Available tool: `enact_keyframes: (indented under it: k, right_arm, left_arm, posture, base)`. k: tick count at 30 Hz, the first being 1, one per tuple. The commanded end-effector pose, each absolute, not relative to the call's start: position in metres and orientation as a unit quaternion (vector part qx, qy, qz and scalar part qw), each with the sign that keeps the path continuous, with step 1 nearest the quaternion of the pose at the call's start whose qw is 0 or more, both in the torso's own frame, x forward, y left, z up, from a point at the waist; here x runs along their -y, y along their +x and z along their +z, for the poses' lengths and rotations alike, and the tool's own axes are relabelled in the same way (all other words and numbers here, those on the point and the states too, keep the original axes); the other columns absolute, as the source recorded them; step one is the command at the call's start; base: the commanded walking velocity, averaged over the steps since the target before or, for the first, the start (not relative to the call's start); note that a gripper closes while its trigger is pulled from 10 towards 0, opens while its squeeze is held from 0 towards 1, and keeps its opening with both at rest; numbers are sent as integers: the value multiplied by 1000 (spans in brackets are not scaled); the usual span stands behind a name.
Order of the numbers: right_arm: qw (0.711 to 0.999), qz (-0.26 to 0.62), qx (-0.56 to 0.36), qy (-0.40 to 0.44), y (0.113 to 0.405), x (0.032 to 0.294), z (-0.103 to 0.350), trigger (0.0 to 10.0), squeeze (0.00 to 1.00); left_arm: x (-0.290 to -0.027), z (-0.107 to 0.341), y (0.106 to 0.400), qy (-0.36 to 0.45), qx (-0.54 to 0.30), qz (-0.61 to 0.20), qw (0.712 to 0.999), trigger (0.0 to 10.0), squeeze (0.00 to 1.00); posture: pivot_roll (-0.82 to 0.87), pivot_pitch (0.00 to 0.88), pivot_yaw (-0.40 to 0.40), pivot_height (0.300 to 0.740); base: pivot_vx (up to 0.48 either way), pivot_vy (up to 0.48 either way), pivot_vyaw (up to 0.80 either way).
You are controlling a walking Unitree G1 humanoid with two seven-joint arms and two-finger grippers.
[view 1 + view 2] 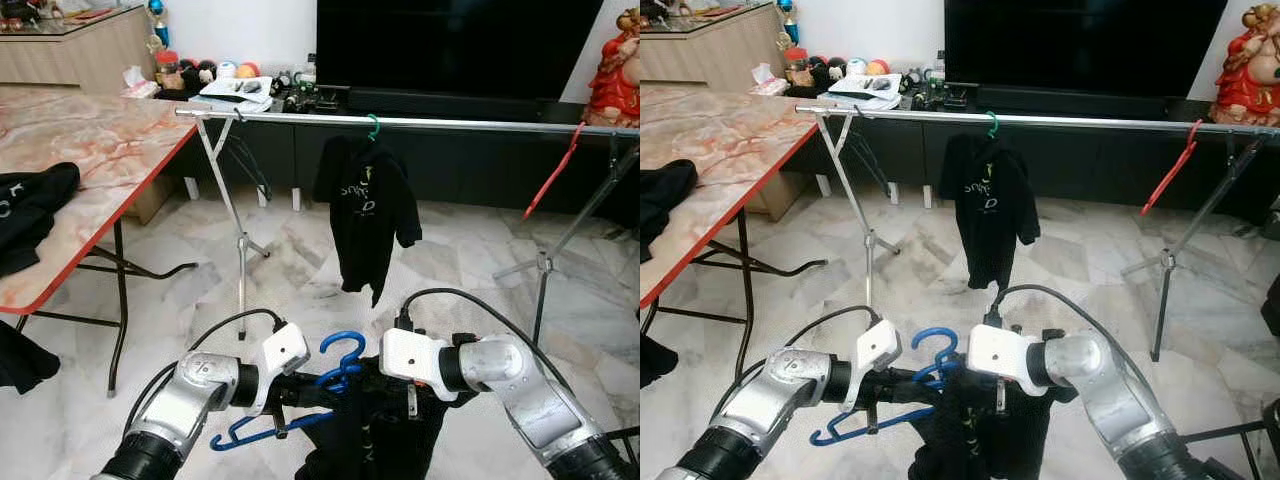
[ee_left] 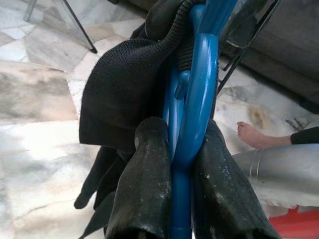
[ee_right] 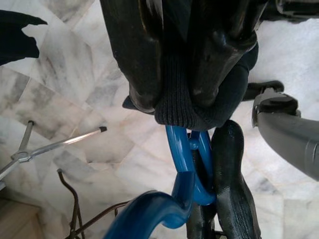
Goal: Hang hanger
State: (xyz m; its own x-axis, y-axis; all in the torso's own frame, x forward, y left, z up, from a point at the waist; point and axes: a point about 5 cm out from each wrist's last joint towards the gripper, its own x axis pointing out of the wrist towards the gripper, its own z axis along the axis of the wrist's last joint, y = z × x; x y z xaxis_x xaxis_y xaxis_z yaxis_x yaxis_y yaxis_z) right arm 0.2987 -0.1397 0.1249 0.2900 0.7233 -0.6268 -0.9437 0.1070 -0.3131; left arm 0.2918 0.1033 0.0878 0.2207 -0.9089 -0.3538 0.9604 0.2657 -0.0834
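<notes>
Low and well short of the clothes rail [image 1: 420,122]: blue hanger [image 1: 335,372] with black garment [image 1: 375,425] draped on it. Left pincer [image 2: 185,164] pressed together on the hanger's neck; right pincer [image 3: 192,59] pinching the garment's ribbed collar, probably seating it. Risks: collar slipping off, hook twisting, or snagging the black shirt [image 1: 368,205] already on that rail.

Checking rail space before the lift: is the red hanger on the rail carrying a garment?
No. The red hanger hangs bare from the rail, while the black shirt hangs on a green hanger.
</notes>
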Motion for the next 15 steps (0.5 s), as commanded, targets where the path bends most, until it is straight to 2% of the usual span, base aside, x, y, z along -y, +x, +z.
enact_keyframes:
  k: [1,8,15]
  right_arm:
    - [707,603,-119,-351,296,124,140,10000,0]
    - [701,607,-121,-356,296,127,145,10000,0]
    - [707,605,-117,-347,296,127,146,10000,0]
  left_arm:
    - [-105,92,296,48,-154,-587,793,0,0]
    - [-103,91,296,47,-151,-585,796,0,0]
    - [-103,91,297,47,-150,-582,798,0,0]
  posture:
    - [21,51,-26,740]
    - [14,51,-37,740]
    - [12,51,-37,740]
  base:
    - [0,0,0]
    - [0,0,0]
    - [0,0,0]
